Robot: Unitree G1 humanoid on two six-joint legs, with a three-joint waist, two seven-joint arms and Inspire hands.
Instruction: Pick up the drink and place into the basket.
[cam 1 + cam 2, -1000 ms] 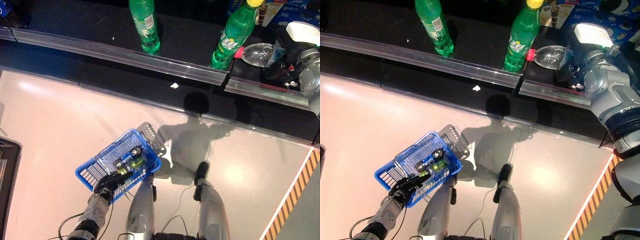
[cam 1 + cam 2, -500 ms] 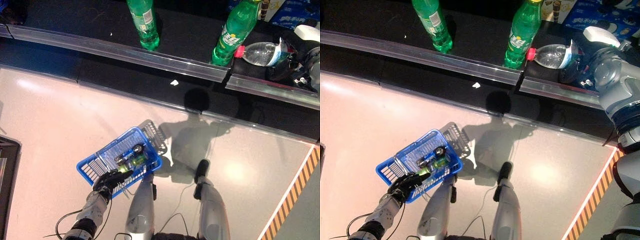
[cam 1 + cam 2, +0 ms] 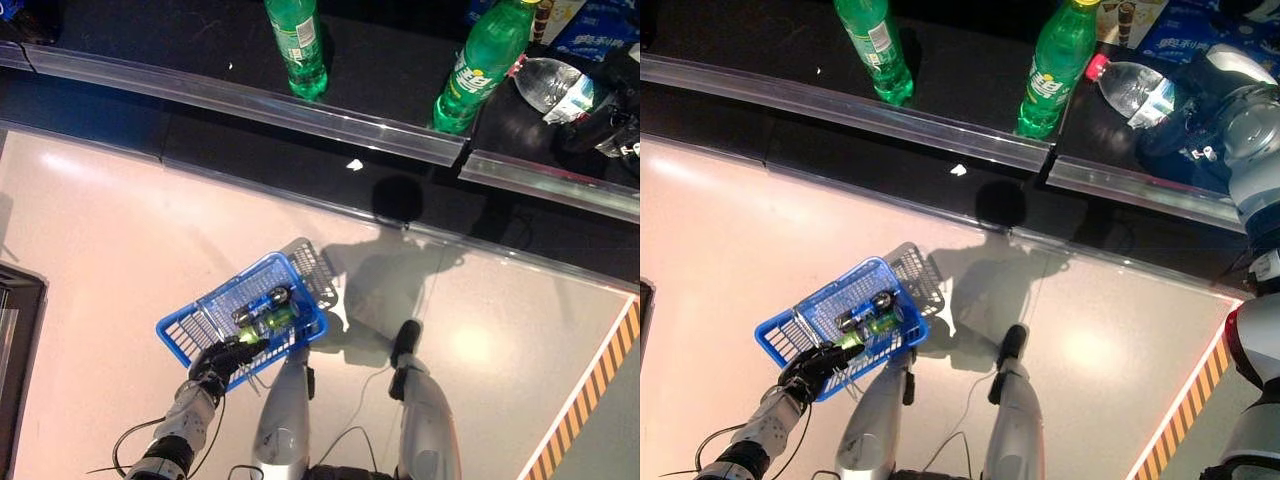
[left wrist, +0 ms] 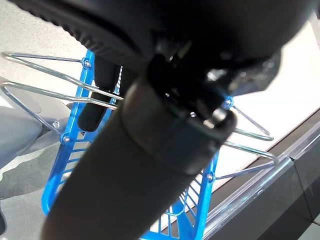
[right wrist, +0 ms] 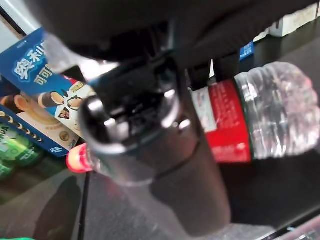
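Observation:
A clear water bottle (image 3: pixel 1132 88) with a red cap and red label (image 5: pixel 225 125) lies on the dark shelf (image 3: pixel 380 80), and my right hand (image 3: pixel 1188 140) is closing round its body. The thumb (image 5: pixel 150 145) crosses the bottle in the right wrist view. Low on the left, my left hand (image 3: pixel 224 360) is shut on the wire handle (image 4: pixel 60 90) of a blue plastic basket (image 3: pixel 196 328) held above the pale floor. Inside the basket lie a dark can and a green bottle (image 3: pixel 266 312).
Two green soda bottles (image 3: pixel 297 45) (image 3: pixel 478 70) stand upright on the shelf behind a clear rail (image 3: pixel 300 105). Blue snack boxes (image 5: pixel 30 95) sit behind the water bottle. A striped orange line (image 3: pixel 590 395) marks the floor at right.
The water bottle has moved right on the shelf, its capped end now farther from the front edge. The basket and left hand have hardly moved.

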